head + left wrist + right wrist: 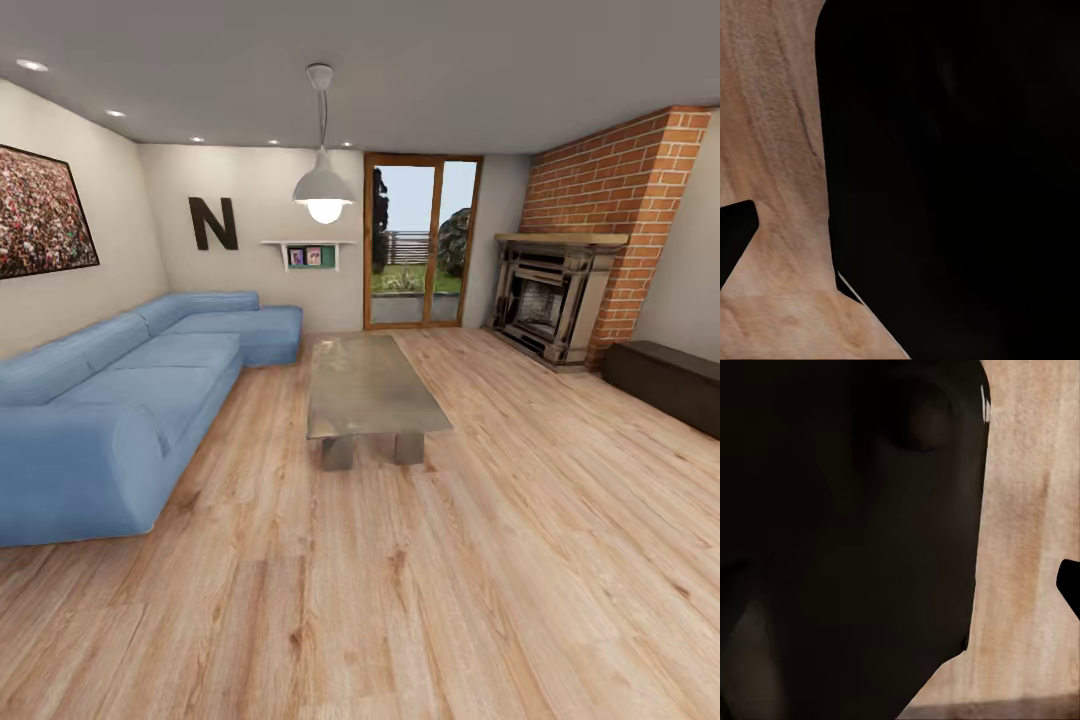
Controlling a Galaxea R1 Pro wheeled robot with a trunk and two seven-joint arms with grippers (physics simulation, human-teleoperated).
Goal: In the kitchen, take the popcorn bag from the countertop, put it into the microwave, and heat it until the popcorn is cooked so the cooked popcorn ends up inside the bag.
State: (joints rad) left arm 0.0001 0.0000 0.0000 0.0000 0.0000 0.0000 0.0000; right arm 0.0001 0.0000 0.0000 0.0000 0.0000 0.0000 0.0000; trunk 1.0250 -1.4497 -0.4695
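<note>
Fingers of both grippers are hard to make out: each wrist view has a big black shape close to the lens, and whether the jaws stand wide or narrow cannot be told. On the left wrist view a small dark tip (735,236) pokes in over pale wood floor (772,150); on the right wrist view a similar dark tip (1071,585) sits over the same kind of floor (1027,547). Nothing is seen held by either.

From the head view, the robot faces a living room, not a kitchen. Light wood planks (450,580) cover the ground. A blue corner sofa (130,400) runs along the left wall and turns along the far wall. A low grey coffee table (370,385) stands in the middle of the room, just beside the sofa's long side. A white lamp (323,195) hangs from the ceiling above it. On the far wall are a dark letter N (213,223) and a small white shelf (308,250); a framed picture (40,215) hangs on the left wall. A wood-framed glass door (420,240) shows greenery outside. To the right stands a brick fireplace (560,300), with a dark low bench (665,380) near it.

No popcorn bag, microwave or countertop can be placed from here.
</note>
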